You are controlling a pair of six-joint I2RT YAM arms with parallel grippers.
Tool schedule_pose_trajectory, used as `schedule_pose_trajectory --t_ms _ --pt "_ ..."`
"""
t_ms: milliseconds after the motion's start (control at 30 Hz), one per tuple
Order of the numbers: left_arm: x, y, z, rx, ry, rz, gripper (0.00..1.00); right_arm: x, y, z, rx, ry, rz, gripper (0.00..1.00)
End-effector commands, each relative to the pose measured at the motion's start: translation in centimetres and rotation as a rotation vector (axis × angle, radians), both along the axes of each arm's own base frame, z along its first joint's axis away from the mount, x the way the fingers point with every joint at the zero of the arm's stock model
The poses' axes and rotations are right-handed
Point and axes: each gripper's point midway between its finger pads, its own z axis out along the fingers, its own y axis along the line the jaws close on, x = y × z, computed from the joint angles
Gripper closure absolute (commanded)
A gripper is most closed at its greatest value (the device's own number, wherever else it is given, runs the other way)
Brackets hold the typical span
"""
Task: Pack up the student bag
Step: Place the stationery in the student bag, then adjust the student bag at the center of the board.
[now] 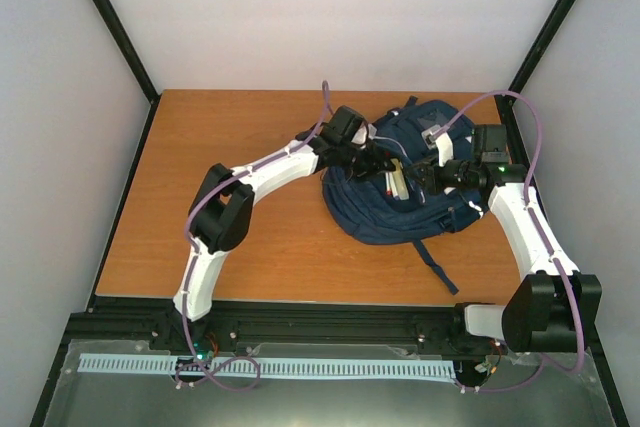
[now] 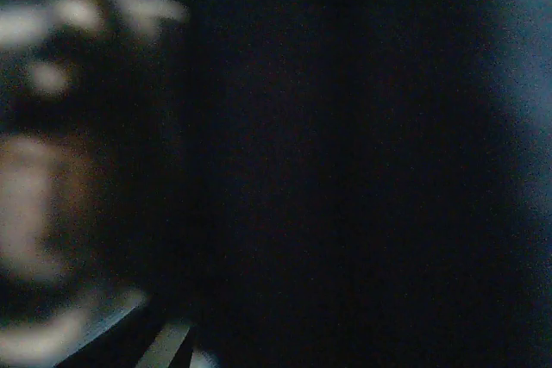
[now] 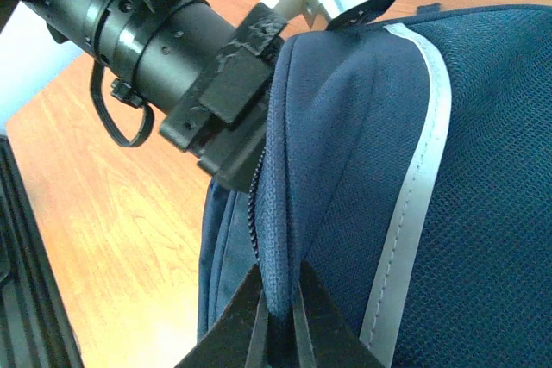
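The bench (image 1: 230, 147), walled on three sides, shows wide wood left of the bag (image 1: 385, 215), which slumps at right rear near the right edge. The right claw (image 3: 278, 321) is clenched on the bag's zipper rim. The left claw (image 1: 372, 161) sits at its opening, spread impossible to tell.

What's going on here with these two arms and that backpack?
Two robot arms are working on a navy bag lying on a wooden table. The right gripper is shut on the bag's fabric edge beside the zipper. The left gripper reaches into the bag's opening. Its own camera shows only blurred darkness, so I can't tell whether it is open or holding anything.
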Motion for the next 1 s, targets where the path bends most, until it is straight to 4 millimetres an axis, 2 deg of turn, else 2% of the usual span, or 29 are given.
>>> schedule_pose_trajectory --t_ms 0,100,267,433,567,733,833,967 --pt "-3.4 1.6 4.0 -0.007 -0.077 -0.128 0.52 -0.7 1.5 2.5 0.077 -0.083 0.103 0.97" --pt "-5.3 3.9 4.5 0.065 -0.106 -0.166 0.50 -0.7 1.5 2.5 0.079 -0.082 0.105 0.97" --pt "-5.7 9.1 3.0 0.219 -0.155 -0.103 0.46 -0.7 1.6 2.3 0.083 -0.079 0.107 0.97" --pt "-5.7 11.2 2.7 0.222 -0.160 -0.094 0.46 -0.8 1.5 2.3 0.081 -0.080 0.101 0.97" --pt "-4.5 13.0 2.7 0.239 -0.200 -0.030 0.44 -0.7 1.5 2.1 0.079 -0.076 0.098 0.97" --pt "-0.5 16.8 2.3 0.296 -0.263 0.122 0.41 -0.6 1.6 1.4 0.082 -0.058 0.101 0.97" --pt "1.3 16.5 1.8 0.227 -0.252 0.094 0.42 -0.5 1.5 1.1 0.077 -0.056 0.100 0.97" --pt "2.0 13.5 3.4 0.082 -0.295 -0.031 0.43 -0.4 1.3 0.8 0.062 -0.054 0.091 0.97"
